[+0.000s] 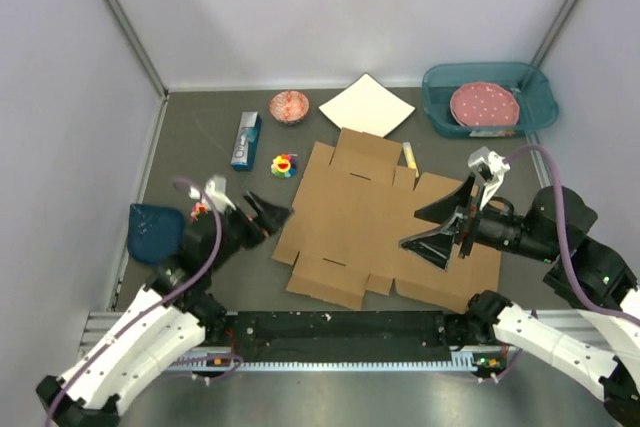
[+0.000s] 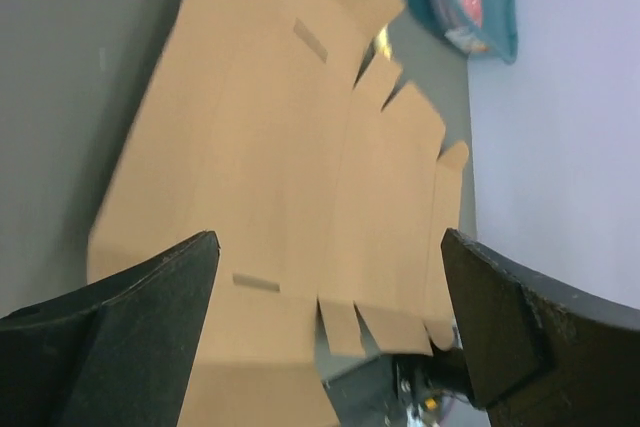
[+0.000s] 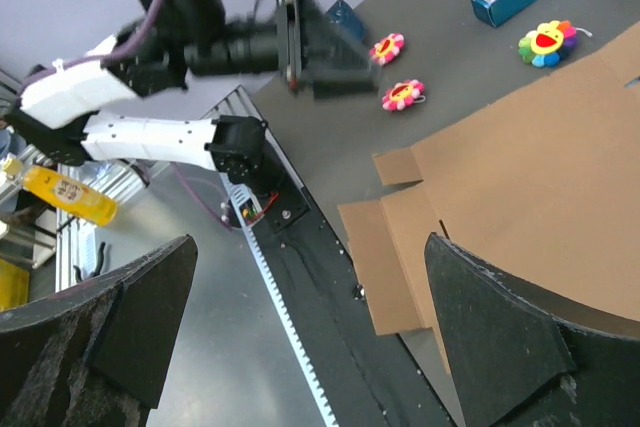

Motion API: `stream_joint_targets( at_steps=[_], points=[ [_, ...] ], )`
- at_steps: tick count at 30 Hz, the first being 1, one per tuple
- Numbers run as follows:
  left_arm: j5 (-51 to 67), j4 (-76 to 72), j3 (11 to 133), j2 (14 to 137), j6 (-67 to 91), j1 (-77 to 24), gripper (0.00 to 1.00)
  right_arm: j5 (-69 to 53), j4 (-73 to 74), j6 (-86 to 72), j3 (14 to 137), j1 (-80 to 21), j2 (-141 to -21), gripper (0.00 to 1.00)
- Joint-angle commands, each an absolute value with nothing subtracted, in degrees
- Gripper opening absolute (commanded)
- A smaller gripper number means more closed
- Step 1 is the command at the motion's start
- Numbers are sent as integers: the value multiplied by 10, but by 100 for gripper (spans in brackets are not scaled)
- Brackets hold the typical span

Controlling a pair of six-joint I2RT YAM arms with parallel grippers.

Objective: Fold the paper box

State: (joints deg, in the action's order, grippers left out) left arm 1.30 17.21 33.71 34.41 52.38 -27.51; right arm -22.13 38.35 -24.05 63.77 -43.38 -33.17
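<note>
Top external, paper box [image 1: 350, 217] flat on surface [image 1: 200, 147], plain brown die-cut sheet with flaps and slits, left fingers [image 1: 268, 213] apart at its edge, right fingers [image 1: 440, 209] apart over it

Robotics lab test cell: plain white walls [image 1: 300, 7] on metal posts [image 1: 123, 22] enclose a grey table [image 1: 200, 162], left arm [image 1: 130, 342] and right arm [image 1: 550, 342] bolted to its rail [image 1: 340, 332].
</note>
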Motion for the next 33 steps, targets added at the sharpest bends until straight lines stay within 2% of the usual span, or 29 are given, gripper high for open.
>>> stream_joint_targets(
  at_steps=[1,4,8,11,18,23,29,33],
  points=[
    [-223,307,261,263,798,-436,99,-214,329,-253,623,-432,-337,98],
    [-259,394,254,265,921,-550,99,-216,312,-267,609,-432,-338,98],
    [-312,401,226,307,1044,-712,99,-214,299,-281,591,-432,-333,98],
    [-313,389,222,361,1102,-768,99,-212,300,-289,582,-432,-324,98],
    [-280,357,216,416,1114,-783,99,-204,306,-299,577,-432,-306,98],
    [-256,384,212,369,1123,-808,98,-204,310,-301,570,-432,-301,98],
    [-295,523,232,309,1192,-880,99,-206,309,-298,558,-432,-302,98],
    [-295,493,205,309,1187,-882,99,-205,308,-294,555,-432,-304,98]
  ],
)
